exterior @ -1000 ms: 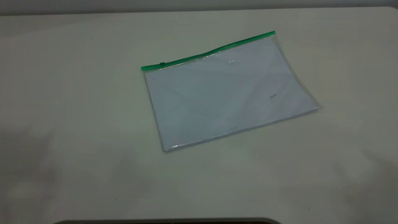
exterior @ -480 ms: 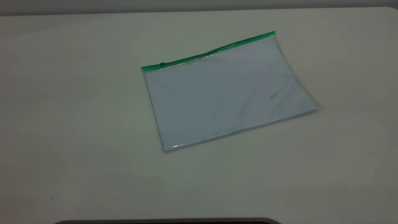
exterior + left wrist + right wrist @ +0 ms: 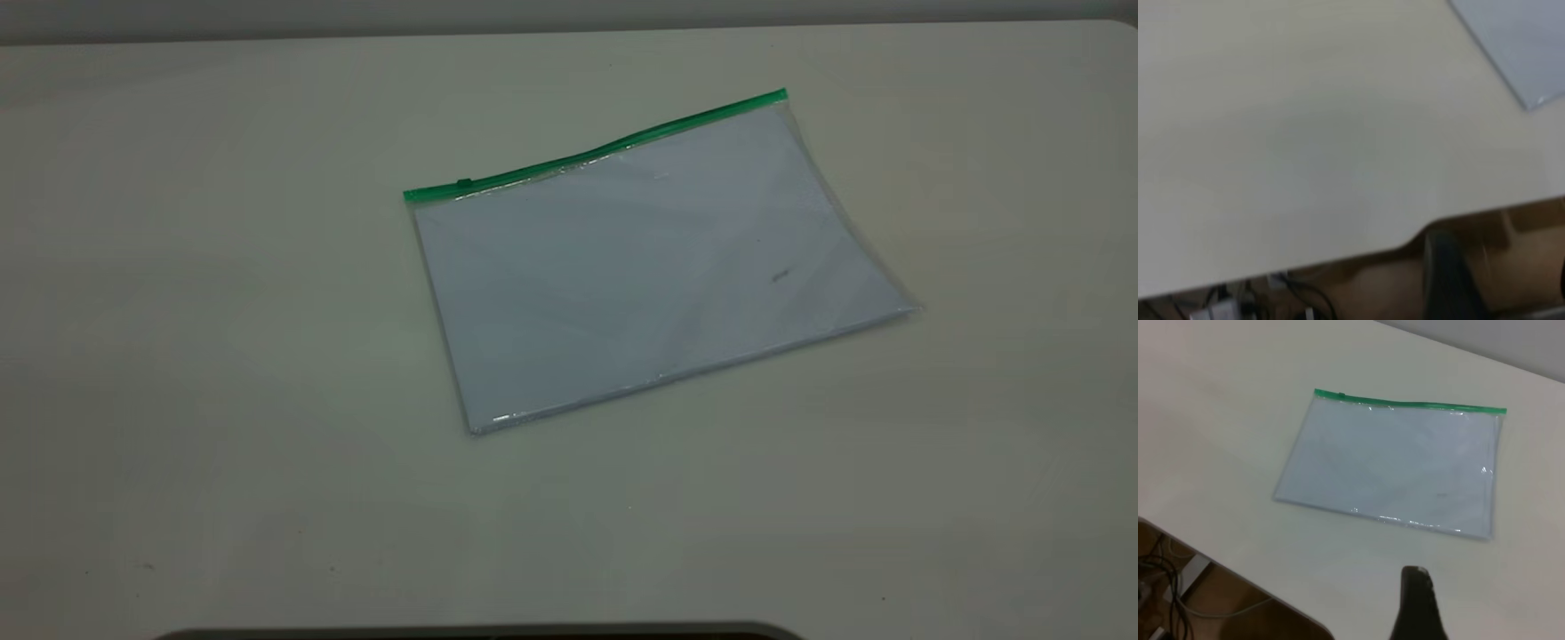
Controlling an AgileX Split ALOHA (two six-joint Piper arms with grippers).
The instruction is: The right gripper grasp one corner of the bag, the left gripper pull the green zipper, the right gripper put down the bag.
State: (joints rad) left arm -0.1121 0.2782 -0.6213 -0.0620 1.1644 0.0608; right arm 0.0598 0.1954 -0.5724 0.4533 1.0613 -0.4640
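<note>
Here the flat rectangular clear plastic bag [image 3: 653,267], with white sheets inside, lies flat on the pale off-white table [image 3: 222,356], slightly askew and right of centre in the exterior view. Its thin bright green zipper [image 3: 605,153] runs along the far long edge, and the small darker green slider tab [image 3: 463,184] sits near that strip's left end; judged from this, the closure has not yet been drawn along, and no step of the task appears begun. Lying flat with nothing touching it, the bag leaves the clear plastic corner of the bag [image 3: 782,98] at the right end of the strip open to approach from the right arm's side, which is probably why it is laid this way.

Neither arm shows in the exterior view. In the right wrist view a single black tapered jaw tip of the right gripper [image 3: 1418,600] shows over bare table, well apart from the bag's near edge; its partner is out of frame, so the spread of the jaws cannot be told, and it holds nothing visible. In the left wrist view a dark blurred shape, possibly part of the left gripper [image 3: 1448,280], shows beyond the table's front edge; whether it is spread or pressed together cannot be told. Only one corner of the bag appears there, far off.
</note>
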